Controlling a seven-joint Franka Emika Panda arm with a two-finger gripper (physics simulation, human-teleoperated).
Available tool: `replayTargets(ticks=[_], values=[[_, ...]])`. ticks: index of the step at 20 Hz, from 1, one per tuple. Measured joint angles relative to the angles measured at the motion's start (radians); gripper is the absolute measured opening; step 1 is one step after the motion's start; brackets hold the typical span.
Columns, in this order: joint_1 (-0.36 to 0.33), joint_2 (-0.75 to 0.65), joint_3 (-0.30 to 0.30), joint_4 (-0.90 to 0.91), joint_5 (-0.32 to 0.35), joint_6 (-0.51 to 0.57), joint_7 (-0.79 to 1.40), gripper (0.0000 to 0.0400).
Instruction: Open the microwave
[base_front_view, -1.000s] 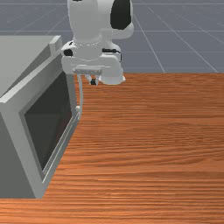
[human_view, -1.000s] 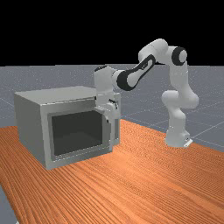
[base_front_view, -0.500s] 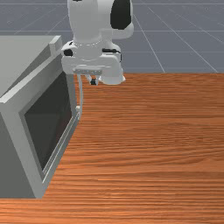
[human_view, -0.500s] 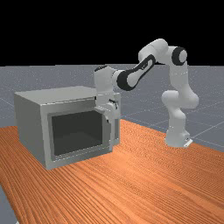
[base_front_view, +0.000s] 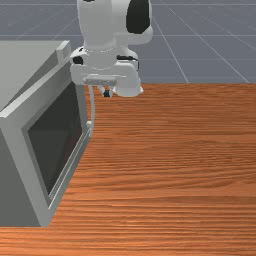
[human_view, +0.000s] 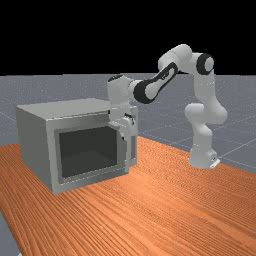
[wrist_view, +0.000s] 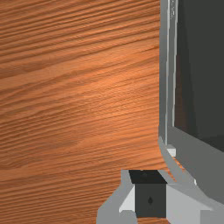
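The end effector (base_front_view: 106, 93) points down beside the upper part of the microwave's handle (base_front_view: 93, 107); whether it is spread or pressed together, one cannot tell. The handle stands between it and the door (base_front_view: 28, 165), very near, its long axis upright and running down past the end effector's level. Whether they touch is not clear. The coming move seems to turn on that narrow offset: the end effector probably has to shift a little toward the door to catch the handle, then pull away from it; pulling too early could miss the bar.

The handle is a slim, pale grey bar, gently bowed. Behind it the door looks closed, a flat grey frame around a dark window (base_front_view: 55, 140). Beyond lies the boxy grey body (human_view: 35, 140), on the desk (base_front_view: 175, 165) of orange-brown wood that spreads out below the end effector
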Motion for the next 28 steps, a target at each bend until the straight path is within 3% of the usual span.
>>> replayTargets(ticks=[20,28], values=[[0.009,-0.001,-0.010,0.007,0.003,-0.008,0.000,0.0000],[-0.020,-0.219,-0.059,0.251,0.003,-0.158,-0.009,0.0000]])
